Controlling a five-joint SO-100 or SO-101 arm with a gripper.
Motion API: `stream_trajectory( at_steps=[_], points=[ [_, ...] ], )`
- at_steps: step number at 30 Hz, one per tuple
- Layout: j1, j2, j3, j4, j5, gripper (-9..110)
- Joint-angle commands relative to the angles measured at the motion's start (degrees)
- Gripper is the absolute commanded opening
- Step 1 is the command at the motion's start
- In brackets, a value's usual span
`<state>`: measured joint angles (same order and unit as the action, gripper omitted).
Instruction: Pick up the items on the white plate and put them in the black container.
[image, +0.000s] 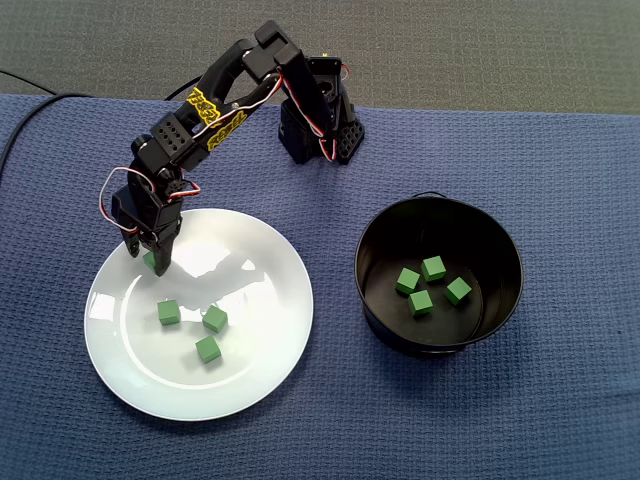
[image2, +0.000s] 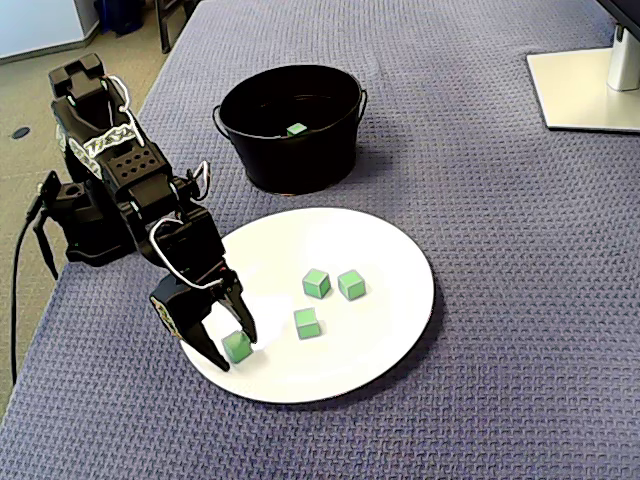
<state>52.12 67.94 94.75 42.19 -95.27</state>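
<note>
Fixed views, both: catching the gripper (image: 155, 262) hanging low over the white plate (image: 262, 300), arm folded forward from the arm's base (image: 315, 130).

Placing the gripper at about 10 o'clock on the plate in a fixed view, just inside the rim. Finding it at about 8 o'clock on the plate (image2: 390, 270) in a fixed view.

Reading the claw as apart, with the fingers (image2: 205, 340) straddling one green cube (image2: 237, 346). Seeing a sliver of white plate between the cube and one finger. Not telling whether the other finger is touching the cube or only close against it. Seeing the cube resting on the plate, mostly hidden behind the black fingers in a fixed view.

Counting three loose cubes (image: 168, 312) around the plate's middle, near one another but apart, well clear of the claw.

Noting the black container (image: 500, 250) standing upright on the blue cloth (image: 560, 180), at 3 o'clock of the plate, near it and not touching.

Counting four binned cubes (image: 421, 302) lying close together on the container's floor. Making out only one of them over the rim in a fixed view, the container (image2: 290, 160) there sitting at 12 o'clock of the plate.

Spotting a pale stand foot (image2: 585, 90) on the cloth at the 2 o'clock corner of that view.
</note>
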Motion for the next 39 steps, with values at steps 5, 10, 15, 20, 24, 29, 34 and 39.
stream_trajectory(
  at_steps=[5, 10, 15, 20, 24, 29, 34, 39],
  points=[
    [1.7, 0.9, -1.2, 4.3, 0.4, 0],
    [1.9, 1.8, -20.9, 25.7, 9.0, 0],
    [1.8, 0.9, -38.6, 41.0, 16.6, 0],
    [-1.9, 4.1, -41.4, 42.2, 26.1, 0],
    [-7.7, 8.4, -45.6, 43.6, 36.9, 0],
    [-18.2, 16.8, -51.2, 47.8, 49.2, 0],
    [-35.7, 25.7, -54.8, 51.7, 61.5, 0],
    [-56.7, 32.8, -50.7, 52.6, 69.6, 0]
  ],
)
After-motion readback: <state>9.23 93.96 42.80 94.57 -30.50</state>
